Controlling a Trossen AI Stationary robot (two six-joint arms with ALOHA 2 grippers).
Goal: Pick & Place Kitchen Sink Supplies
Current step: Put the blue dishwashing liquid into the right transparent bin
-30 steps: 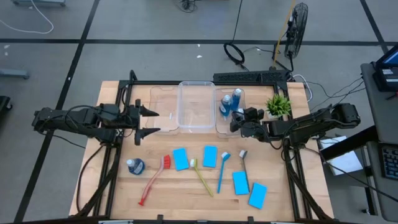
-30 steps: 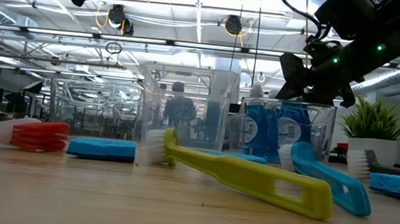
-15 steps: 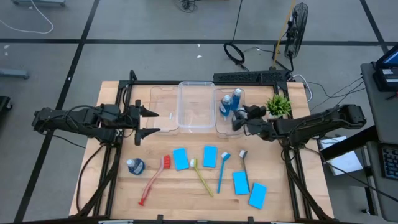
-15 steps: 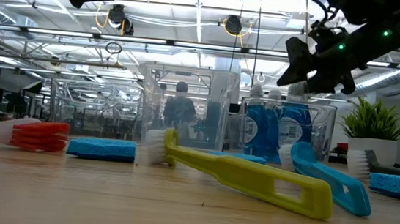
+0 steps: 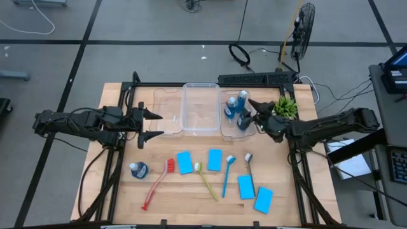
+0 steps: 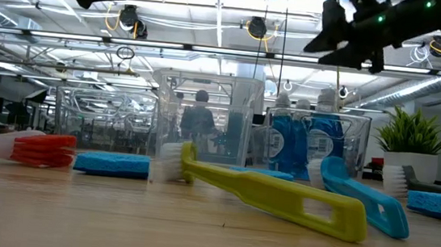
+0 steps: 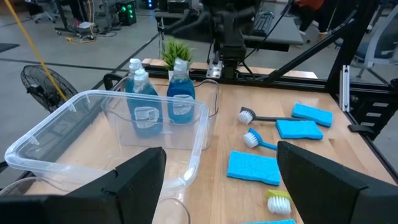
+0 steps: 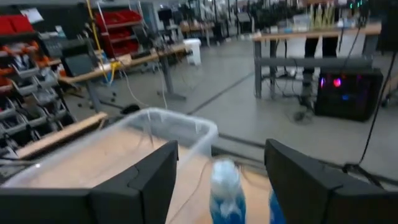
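Three blue bottles point(image 5: 234, 105) stand upright in a small clear bin point(image 5: 224, 130) at the table's far side. My right gripper point(image 5: 248, 113) hovers open above them and holds nothing; in the low view it point(image 6: 344, 40) is well above the bottle tops point(image 6: 325, 95). A fourth blue bottle point(image 5: 138, 169) lies on the table near the left. Several light-blue sponges point(image 5: 184, 161) and the red point(image 5: 156, 184), yellow-green point(image 5: 206, 180), blue point(image 5: 226, 176) and grey point(image 5: 248, 166) brushes lie flat on the near half. My left gripper point(image 5: 152, 124) waits open at the left.
A large clear bin point(image 5: 200, 127) stands left of the small one, with another small clear bin on its left. A green potted plant point(image 5: 285, 106) stands right of the small bin. Bare wood lies between the bins and the row of brushes.
My right gripper has risen from just over the small bin to well above the bottles, tipping from pointing down toward level and rolling as it went. The bottles stay upright in the bin.
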